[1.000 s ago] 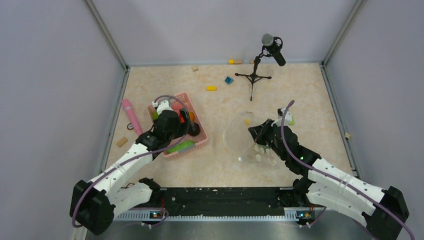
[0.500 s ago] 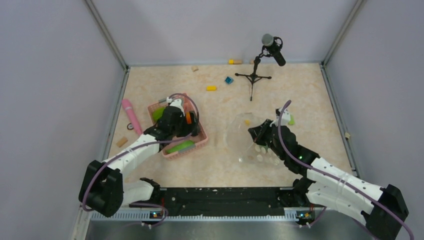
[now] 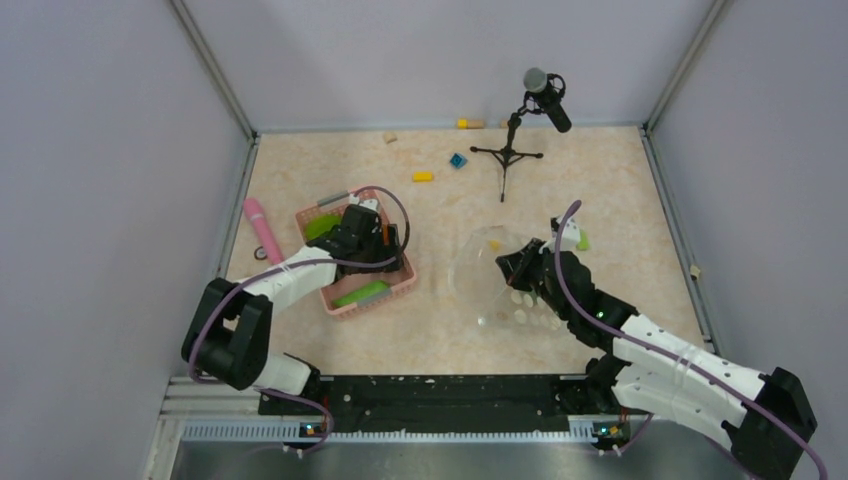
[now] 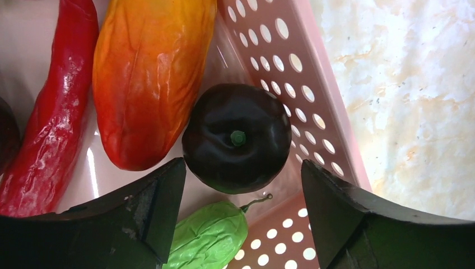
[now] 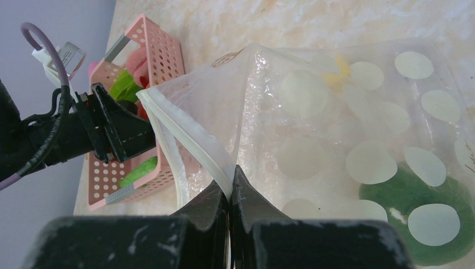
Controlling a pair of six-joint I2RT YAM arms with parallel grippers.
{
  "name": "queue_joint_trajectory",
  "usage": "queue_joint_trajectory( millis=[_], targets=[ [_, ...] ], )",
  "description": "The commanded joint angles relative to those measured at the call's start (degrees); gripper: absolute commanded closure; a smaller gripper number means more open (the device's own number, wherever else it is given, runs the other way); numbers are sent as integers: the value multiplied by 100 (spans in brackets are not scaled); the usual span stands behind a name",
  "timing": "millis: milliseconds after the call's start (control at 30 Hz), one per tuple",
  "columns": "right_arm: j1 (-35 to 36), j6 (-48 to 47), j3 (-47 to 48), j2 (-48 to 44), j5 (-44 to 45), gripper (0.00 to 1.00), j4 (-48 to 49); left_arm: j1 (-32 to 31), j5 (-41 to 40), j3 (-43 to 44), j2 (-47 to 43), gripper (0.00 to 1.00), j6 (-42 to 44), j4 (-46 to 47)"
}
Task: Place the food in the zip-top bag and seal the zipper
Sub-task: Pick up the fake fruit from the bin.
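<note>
My left gripper (image 4: pixel 242 168) (image 3: pixel 385 250) is open and low inside the pink basket (image 3: pixel 392 288), its jaws on either side of a dark round fruit (image 4: pixel 237 137). Beside that fruit lie an orange-red piece (image 4: pixel 148 73), a red chili (image 4: pixel 47 117) and a green pepper (image 4: pixel 208 236). My right gripper (image 5: pixel 229 188) (image 3: pixel 512 268) is shut on the upper lip of the clear dotted zip-top bag (image 5: pixel 358 140) (image 3: pixel 500 285), lifting the whitish zipper (image 5: pixel 185 137) so the mouth gapes toward the basket. A green pepper (image 5: pixel 417 207) and a yellow piece (image 5: pixel 338 75) lie inside the bag.
A microphone on a tripod (image 3: pixel 512 150) stands at the back. A pink cylinder stick (image 3: pixel 262 228) lies left of the basket. Small yellow (image 3: pixel 423 177) and blue (image 3: pixel 458 160) blocks lie behind. A small green piece (image 3: pixel 581 241) lies right of the bag. Walls enclose three sides.
My left gripper has moved rightward across the basket and come down around the dark round fruit at its right end. My right gripper still holds the bag's lip up.
</note>
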Motion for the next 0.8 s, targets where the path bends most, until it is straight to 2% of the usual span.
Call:
queue_joint_trajectory(
  millis=[0,300,767],
  targets=[
    [8,26,-16,8,68,100,148,16,20,283,161,21,-55,58],
    [10,1,-15,17,69,100,164,18,-6,396,435,29,-162,203],
    [4,-57,49,100,186,100,165,13,-259,316,21,61,-188,189]
  ],
)
